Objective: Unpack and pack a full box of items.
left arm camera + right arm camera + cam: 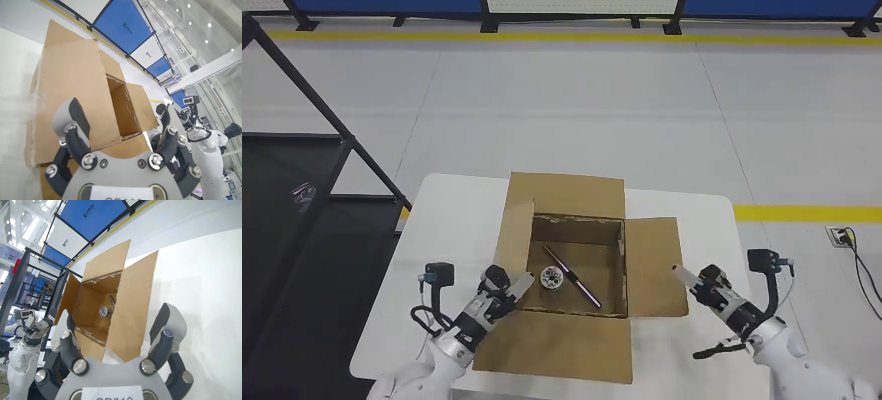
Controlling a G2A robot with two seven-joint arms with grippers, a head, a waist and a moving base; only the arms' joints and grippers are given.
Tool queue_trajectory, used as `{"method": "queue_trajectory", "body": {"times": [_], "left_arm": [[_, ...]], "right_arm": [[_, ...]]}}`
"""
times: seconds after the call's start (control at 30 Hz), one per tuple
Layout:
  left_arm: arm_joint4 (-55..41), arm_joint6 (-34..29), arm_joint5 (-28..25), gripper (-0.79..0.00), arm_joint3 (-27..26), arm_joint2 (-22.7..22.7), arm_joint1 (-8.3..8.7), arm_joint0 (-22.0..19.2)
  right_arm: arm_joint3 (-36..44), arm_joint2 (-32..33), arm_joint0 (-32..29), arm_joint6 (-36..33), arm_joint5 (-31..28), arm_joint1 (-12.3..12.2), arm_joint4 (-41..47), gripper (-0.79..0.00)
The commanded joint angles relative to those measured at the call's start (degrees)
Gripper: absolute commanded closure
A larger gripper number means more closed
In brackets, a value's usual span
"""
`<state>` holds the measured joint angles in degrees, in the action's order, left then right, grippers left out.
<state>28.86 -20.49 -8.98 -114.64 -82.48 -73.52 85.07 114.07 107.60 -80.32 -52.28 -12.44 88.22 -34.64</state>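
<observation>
White table (387, 310), open box (567, 195), rod (572, 275) diagonal inside; left gripper (121, 105), right gripper (116, 309) agape, empty.

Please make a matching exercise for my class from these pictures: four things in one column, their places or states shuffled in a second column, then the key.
Column A
1. cardboard box
2. metal rod
3. round metal part
4. right gripper

Column B
a. lies slantwise on the box floor
b. fingers open, beside the box's right flap
c. top open, flaps spread
d. beside the rod, on the side of the left gripper

Pairs: 1-c, 2-a, 3-d, 4-b.
</observation>
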Motion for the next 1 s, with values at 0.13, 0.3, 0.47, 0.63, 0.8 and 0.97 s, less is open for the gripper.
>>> {"method": "queue_trajectory", "body": {"times": [0.13,0.3,0.47,0.63,0.8,0.97], "left_arm": [[1.06,-0.26,2.33,-0.785,1.47,3.28,-0.19,-1.89],[2.03,-0.55,5.08,-0.785,2.61,4.88,-0.30,-3.09],[2.15,-0.50,5.94,-0.785,3.14,5.55,-0.31,-3.53],[2.16,-0.36,6.30,-0.785,3.58,5.73,-0.26,-3.46],[1.58,-0.07,6.20,-0.785,4.10,5.48,-0.19,-3.27],[1.04,0.15,6.06,-0.785,4.49,5.15,-0.10,-3.03]], "right_arm": [[-6.73,1.38,2.03,-3.50,-1.71,-1.29,5.30,-0.785],[-10.97,0.75,4.46,-6.07,-2.80,-2.29,8.57,-0.785],[-13.10,0.16,5.93,-10.10,-7.53,-3.27,16.77,-0.785],[-15.02,-0.22,7.40,-16.84,-12.63,-4.45,27.97,-0.785],[-14.74,-3.80,9.73,-19.02,-11.64,-5.25,30.46,-0.785],[-14.23,-8.09,11.97,-19.80,-11.36,-5.86,31.41,-0.785]]}}
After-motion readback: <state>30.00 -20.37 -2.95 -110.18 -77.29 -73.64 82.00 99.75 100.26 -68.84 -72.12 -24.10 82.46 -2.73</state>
